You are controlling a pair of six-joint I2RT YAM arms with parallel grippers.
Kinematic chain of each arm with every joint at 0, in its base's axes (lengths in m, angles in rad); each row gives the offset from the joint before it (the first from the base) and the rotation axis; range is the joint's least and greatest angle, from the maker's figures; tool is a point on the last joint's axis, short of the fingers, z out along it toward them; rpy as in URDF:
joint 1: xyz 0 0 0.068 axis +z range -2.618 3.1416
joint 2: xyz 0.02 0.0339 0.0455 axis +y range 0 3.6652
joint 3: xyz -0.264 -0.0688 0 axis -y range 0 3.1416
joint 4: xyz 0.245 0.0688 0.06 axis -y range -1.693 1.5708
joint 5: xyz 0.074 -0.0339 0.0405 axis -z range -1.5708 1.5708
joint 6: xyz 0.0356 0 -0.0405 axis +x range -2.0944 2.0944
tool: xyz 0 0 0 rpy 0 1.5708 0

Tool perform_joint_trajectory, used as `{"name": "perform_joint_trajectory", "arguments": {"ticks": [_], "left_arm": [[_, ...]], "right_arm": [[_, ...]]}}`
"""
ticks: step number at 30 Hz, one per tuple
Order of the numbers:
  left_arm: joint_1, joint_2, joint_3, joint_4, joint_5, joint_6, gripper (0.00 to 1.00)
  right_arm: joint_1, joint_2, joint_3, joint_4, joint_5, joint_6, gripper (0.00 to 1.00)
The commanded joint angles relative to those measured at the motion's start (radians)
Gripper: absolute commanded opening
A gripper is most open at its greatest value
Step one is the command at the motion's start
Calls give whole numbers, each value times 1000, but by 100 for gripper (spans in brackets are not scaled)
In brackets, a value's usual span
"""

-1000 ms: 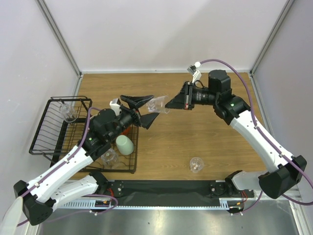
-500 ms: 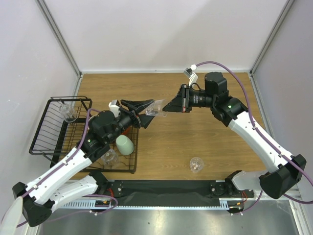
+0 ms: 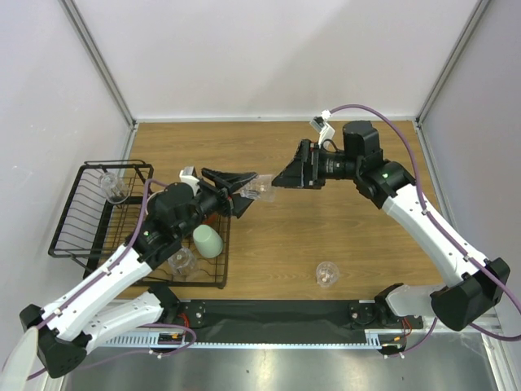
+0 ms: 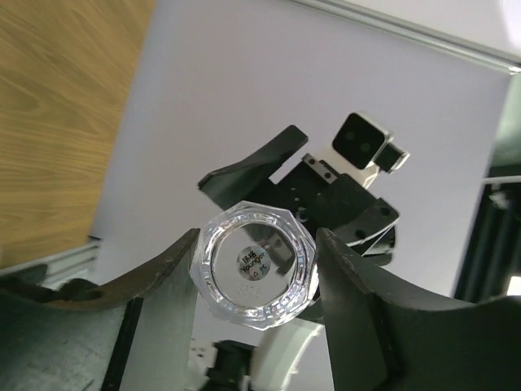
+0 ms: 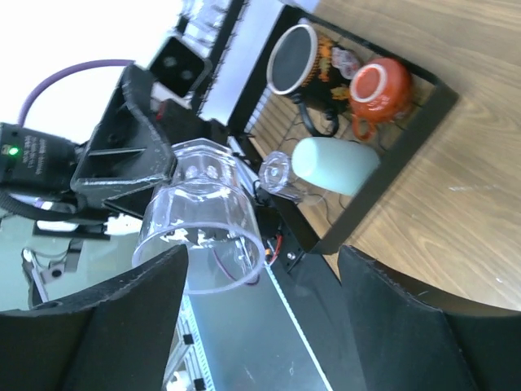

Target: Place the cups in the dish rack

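Observation:
A clear tumbler (image 3: 259, 187) hangs on its side in the air between the two arms. My left gripper (image 4: 257, 269) is shut on its faceted base (image 4: 257, 262), one finger on each side. My right gripper (image 5: 262, 254) stands open at the tumbler's (image 5: 203, 220) mouth, its fingers apart from the rim. The black wire dish rack (image 3: 61, 228) sits at the left. It holds a mint-green cup (image 3: 207, 241), two clear tumblers (image 3: 112, 187) (image 3: 182, 262), a dark mug (image 5: 293, 61) and an orange-red cup (image 5: 381, 88).
Another clear cup (image 3: 326, 274) stands alone on the wooden table near the front, right of centre. Grey walls close the table in at the back and on both sides.
My left gripper closed on the tumbler's base. My right gripper, shut on the tumbler's rim before, has opened and let go.

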Motion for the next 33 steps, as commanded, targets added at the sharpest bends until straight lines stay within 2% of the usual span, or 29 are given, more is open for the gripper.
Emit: {"name": "perform_joint_trajectory", "arguments": {"ticks": [1, 4, 6, 7, 9, 13, 16, 19, 30, 33], "left_arm": [[24, 5, 80, -75, 14, 140, 0], [44, 22, 141, -139, 26, 225, 0], [61, 45, 208, -254, -11, 364, 0], [66, 75, 291, -301, -28, 469, 0], [72, 112, 381, -384, -68, 582, 0], [75, 181, 616, -578, -221, 862, 0], [75, 211, 740, -653, -333, 1023, 0], [75, 217, 822, -736, -505, 1157, 0], [98, 108, 811, -733, -1040, 1530, 0], [174, 112, 816, -806, -1053, 1572, 0]], "right_arm": [[-44, -20, 1, -47, 2, -33, 82], [-84, -21, -8, -78, -15, -38, 82], [-95, -26, -20, -95, -16, -41, 82], [-101, -29, -23, -98, -16, -41, 82], [-106, -31, -39, -104, -18, -41, 82], [-107, -24, -46, -118, -21, -41, 82], [-109, -20, -46, -129, -21, -47, 83], [-109, -17, -46, -138, -21, -50, 83], [-111, 0, -37, -156, -24, -59, 83], [-112, 2, -36, -159, -27, -65, 83]]}}
